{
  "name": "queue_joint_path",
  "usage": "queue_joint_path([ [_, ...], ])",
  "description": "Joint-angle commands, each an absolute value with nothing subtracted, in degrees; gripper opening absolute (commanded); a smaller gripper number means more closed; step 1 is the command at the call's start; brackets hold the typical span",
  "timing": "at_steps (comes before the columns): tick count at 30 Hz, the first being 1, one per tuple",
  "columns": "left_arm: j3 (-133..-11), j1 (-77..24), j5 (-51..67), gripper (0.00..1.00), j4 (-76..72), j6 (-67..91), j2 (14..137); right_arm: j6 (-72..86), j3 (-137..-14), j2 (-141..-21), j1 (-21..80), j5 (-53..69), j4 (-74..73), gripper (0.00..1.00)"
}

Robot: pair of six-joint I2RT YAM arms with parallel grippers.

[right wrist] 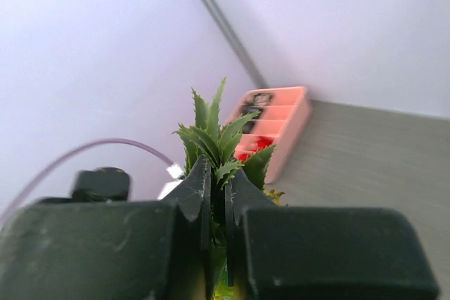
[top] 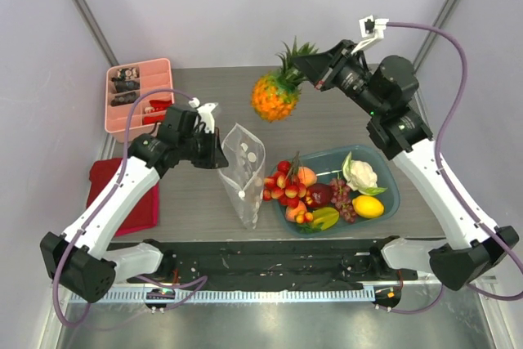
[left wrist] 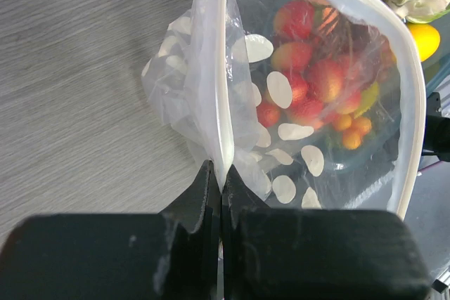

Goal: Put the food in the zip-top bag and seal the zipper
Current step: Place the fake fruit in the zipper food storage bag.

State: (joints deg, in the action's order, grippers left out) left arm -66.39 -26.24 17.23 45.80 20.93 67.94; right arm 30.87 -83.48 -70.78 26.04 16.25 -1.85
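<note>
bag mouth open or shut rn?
Open. On the zip-top bag the zipper spreads in a wide loop, left wrist view; the left gripper pinches one side.

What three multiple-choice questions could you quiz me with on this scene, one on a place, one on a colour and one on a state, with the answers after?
1. Where is the pineapple?
A. on a shelf
B. in the air, held by the right hand
C. in a cup

2. What colour is the compartment tray?
A. pink
B. blue
C. yellow

3. How is the left hand?
A. open, touching nothing
B. shut on the mouth edge of the zip-top bag
C. shut on a spoon

Answers:
1 B: the right wrist view shows the fingers closed on its green top, and the top view shows it hanging above the table.
2 A: it is plainly pink in the top view.
3 B: the left wrist view shows the fingers pinched together on the whitish strip.
</note>
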Motion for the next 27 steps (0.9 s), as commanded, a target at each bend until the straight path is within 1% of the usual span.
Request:
queue_joint_path([
  [1, -65.9, -25.9, 20.1, 0.0, 41.2, 22.2, 65.7, 50.5, -80.8, -73.0, 29.3, 16.4, 8.4, 0.01],
  [5, -66.3, -25.6, 20.7, 0.0, 40.6, 22.8, 65.7, 49.6, -78.6, -74.1, 37.2, 14.2, 10.2, 0.01],
  [7, -66.3, -25.4, 20.8, 0.0, 40.6, 23.0, 65.9, 49.3, -77.4, -74.7, 39.0, 13.6, 10.8, 0.01],
  [11, -65.9, -24.1, 22.4, 0.0, 40.6, 23.9, 65.7, 48.4, -71.2, -73.8, 40.4, 12.5, 10.8, 0.01],
  [15, -65.5, -21.5, 25.6, 0.0, 40.5, 24.6, 65.1, 44.4, -64.4, -70.9, 40.5, 10.1, 9.2, 0.01],
  [19, -65.3, -21.1, 28.2, 0.0, 39.8, 25.0, 65.3, 39.7, -57.7, -69.0, 40.4, 7.0, 9.3, 0.01],
  [23, -65.5, -21.1, 29.4, 0.0, 40.0, 24.8, 65.4, 33.5, -58.4, -69.3, 41.0, 2.5, 5.8, 0.01],
  [25, -65.5, -21.1, 30.2, 0.0, 39.9, 24.2, 65.2, 30.2, -60.7, -69.3, 42.8, -3.2, 3.4, 0.01],
  [27, -65.1, -21.1, 31.3, 0.0, 39.5, 24.2, 65.0, 29.5, -62.3, -69.5, 44.0, -6.3, 3.5, 0.01],
])
